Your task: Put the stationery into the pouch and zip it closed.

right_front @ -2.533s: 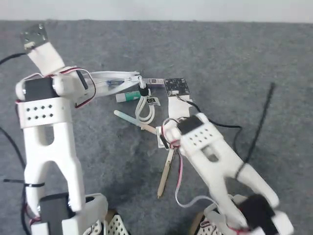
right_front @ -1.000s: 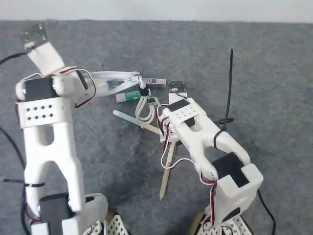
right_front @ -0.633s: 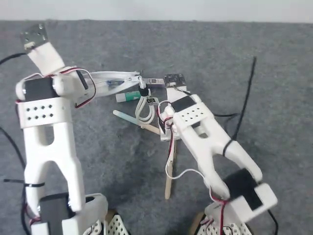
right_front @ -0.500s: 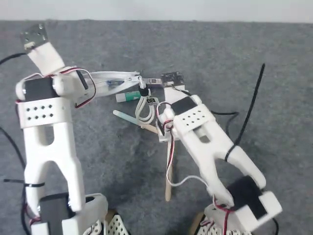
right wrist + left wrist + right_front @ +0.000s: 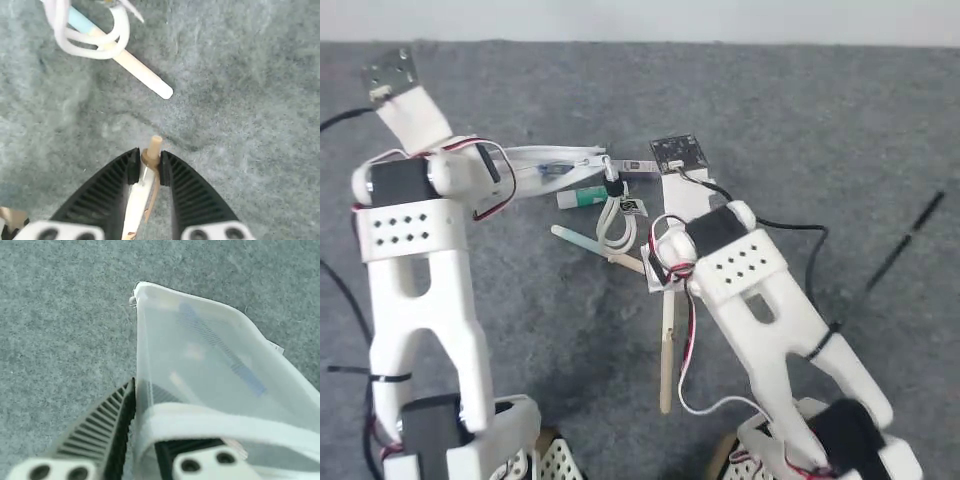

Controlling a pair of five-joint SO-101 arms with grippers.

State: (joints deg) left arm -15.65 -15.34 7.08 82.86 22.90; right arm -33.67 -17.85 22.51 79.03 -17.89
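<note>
The pouch [image 5: 555, 160] lies on the grey tabletop [image 5: 820, 120]. One end is pinched in your left gripper [image 5: 142, 410], whose jaws are clamped on the pouch's edge band. Through the see-through wall you can make out a few things inside (what they are I cannot tell).

Your right gripper [image 5: 148, 167] is clenched on a wooden pencil [image 5: 667, 350], gripping it close to one end. A short stub pokes out past the fingertips. In the high view the rest of the shaft trails back toward the arm bases.

This is what the coming move turns on. The pouch lies beyond the right gripper and off to its left, and its long axis runs across the table. The pencil points roughly crosswise to that. I judge you will have to swing the pencil round until it lines up with the pouch's length before feeding it in. The right arm is the one to do this, since the left is busy holding.

Between gripper and pouch lie a pale pen [image 5: 595, 245], a white cord loop [image 5: 615, 225] and a green-and-white stick [image 5: 582, 197]. Carry the pencil over them, not through them, as the loop looks easy to snag.
</note>
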